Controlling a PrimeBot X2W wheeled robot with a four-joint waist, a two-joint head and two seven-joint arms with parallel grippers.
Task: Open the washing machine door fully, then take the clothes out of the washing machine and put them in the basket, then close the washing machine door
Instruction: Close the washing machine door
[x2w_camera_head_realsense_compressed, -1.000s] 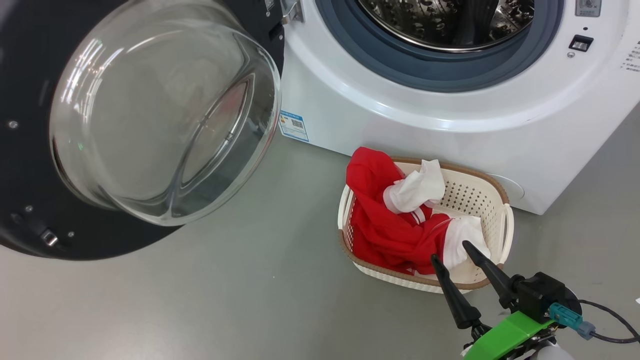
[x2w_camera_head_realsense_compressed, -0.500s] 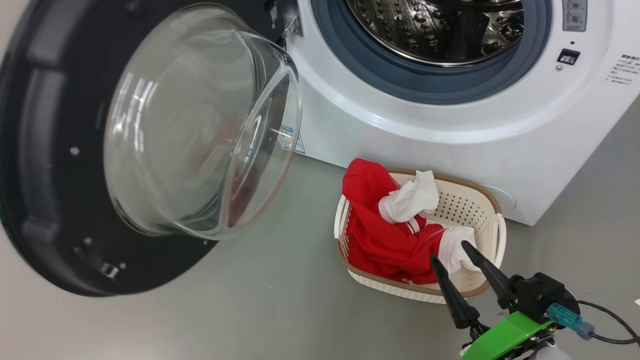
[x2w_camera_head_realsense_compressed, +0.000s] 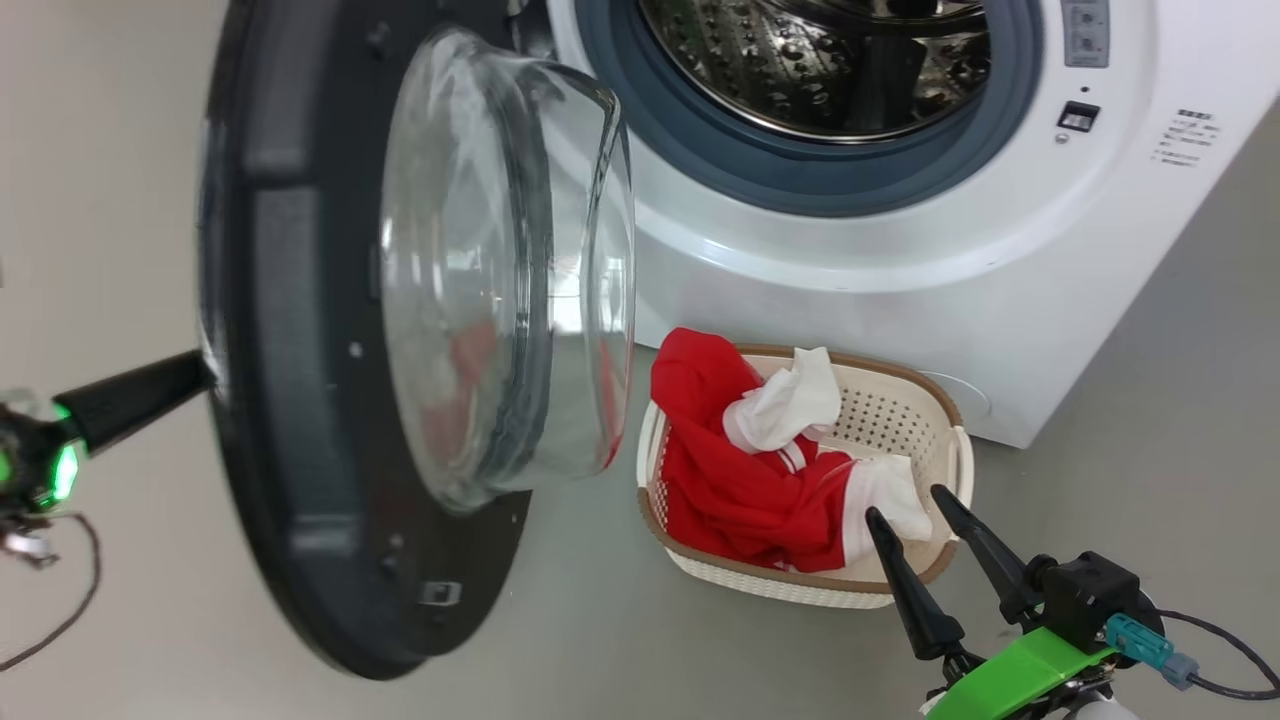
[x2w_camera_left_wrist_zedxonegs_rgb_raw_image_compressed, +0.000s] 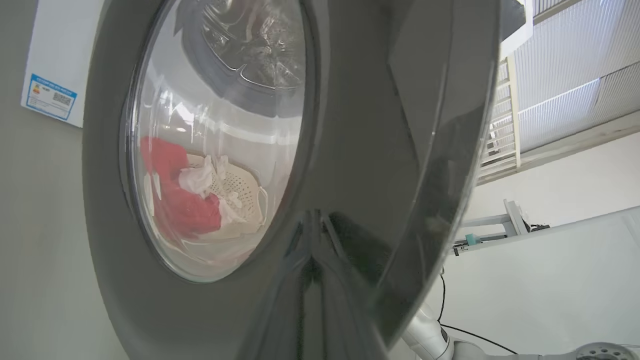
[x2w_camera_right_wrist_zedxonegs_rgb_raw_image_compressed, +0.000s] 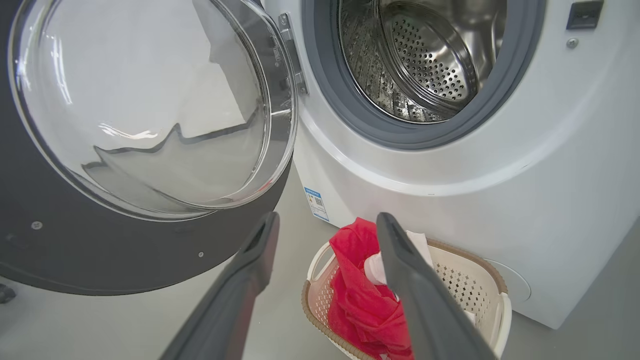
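Front of the washing machine (x2w_camera_head_realsense_compressed: 900, 260), head view: door (x2w_camera_head_realsense_compressed: 300, 420) hangs partway open on the hinge left of the drum mouth, nearly edge-on to the camera, glass bowl (x2w_camera_head_realsense_compressed: 500, 270) bulging toward the basket.

Left tool (x2w_camera_head_realsense_compressed: 195, 378): fingers together, tip against the door's outer black face near the rim. The left wrist view sits right up on that glossy face, with the basket and clothes visible through the glass.

Right tool (x2w_camera_head_realsense_compressed: 904, 501): fingers apart, holding nothing, low right, over the near edge of the basket.

Basket (x2w_camera_head_realsense_compressed: 900, 410) sits on the grey floor (x2w_camera_head_realsense_compressed: 560, 620), just in front of the machine and right of the door.

Clothes (x2w_camera_head_realsense_compressed: 730, 480) are in the basket. Red fabric is heaped on its left side and draped over the left rim, with the white sleeves on top.

Right wrist view: spread fingers (x2w_camera_right_wrist_zedxonegs_rgb_raw_image_compressed: 260, 250) frame the clothes and basket, with the steel drum (x2w_camera_right_wrist_zedxonegs_rgb_raw_image_compressed: 430, 65) above.
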